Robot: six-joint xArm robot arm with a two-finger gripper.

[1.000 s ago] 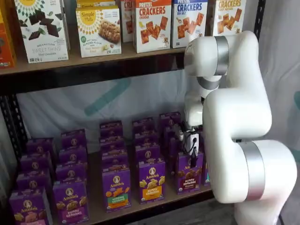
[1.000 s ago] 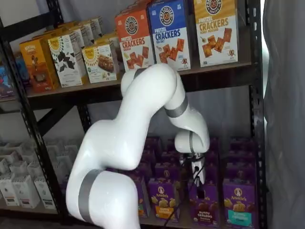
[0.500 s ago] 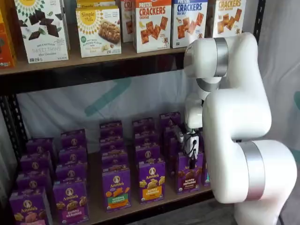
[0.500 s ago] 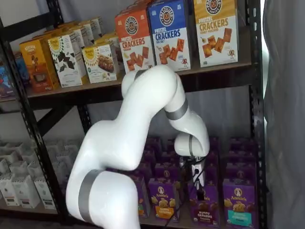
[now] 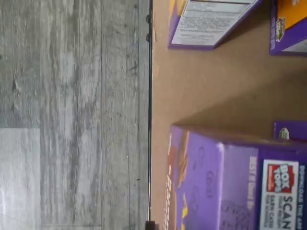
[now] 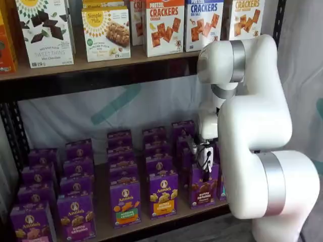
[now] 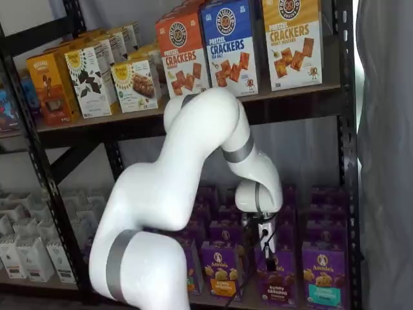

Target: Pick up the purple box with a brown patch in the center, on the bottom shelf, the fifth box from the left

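The purple box (image 6: 203, 186) with brown bunny cookies across its middle stands at the front of the bottom shelf (image 6: 102, 226); it shows in both shelf views (image 7: 276, 285). My gripper (image 6: 205, 173) hangs straight down just above the box's top, a black finger (image 7: 270, 259) reaching past the top edge, in front of the box's face. The fingers show side-on, so I cannot tell whether there is a gap between them. The wrist view shows a purple carton top (image 5: 240, 182) with a Box Tops label on the tan board (image 5: 206, 91); I cannot tell which box it is.
More purple boxes stand in rows behind it. One with a yellow band (image 6: 163, 194) is on its left and one with a teal band (image 7: 321, 284) on its right. Cracker boxes (image 6: 164, 25) stand on the upper board. My white arm (image 6: 257, 131) stands right of the shelf.
My gripper has come down a little, closer to the top of the purple box. The boxes have not moved.
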